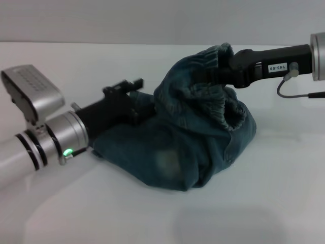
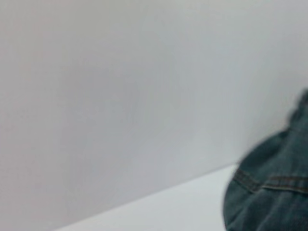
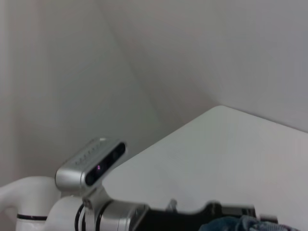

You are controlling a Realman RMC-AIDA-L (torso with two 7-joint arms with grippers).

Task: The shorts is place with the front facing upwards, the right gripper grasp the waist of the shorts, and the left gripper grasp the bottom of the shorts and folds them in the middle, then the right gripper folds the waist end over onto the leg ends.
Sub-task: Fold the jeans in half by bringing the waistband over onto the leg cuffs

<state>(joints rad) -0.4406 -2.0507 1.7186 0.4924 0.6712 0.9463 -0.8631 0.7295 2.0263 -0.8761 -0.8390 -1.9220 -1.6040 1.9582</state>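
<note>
The right gripper comes in from the right at the far side of the heap, its black fingers buried in the ruched waistband and closed on it, so the waist hangs lifted and gaping above the rest of the cloth. The left gripper reaches in from the near left and lies low against the left edge of the denim; it is open, not clamped on cloth. Between them the shorts sit bunched on the white table, near the middle of it, a pale faded patch facing the near side, the hems not plainly visible. The step in hand looks like carrying the waist end over onto the leg ends. To do it well, the right gripper should keep its hold firm and the waistband taut enough that it does not sag into a roll, sweep it leftward in a low arc, and lay it flat before letting go. The left gripper should pin or steady the leg end so the lower layer does not drag along.
</note>
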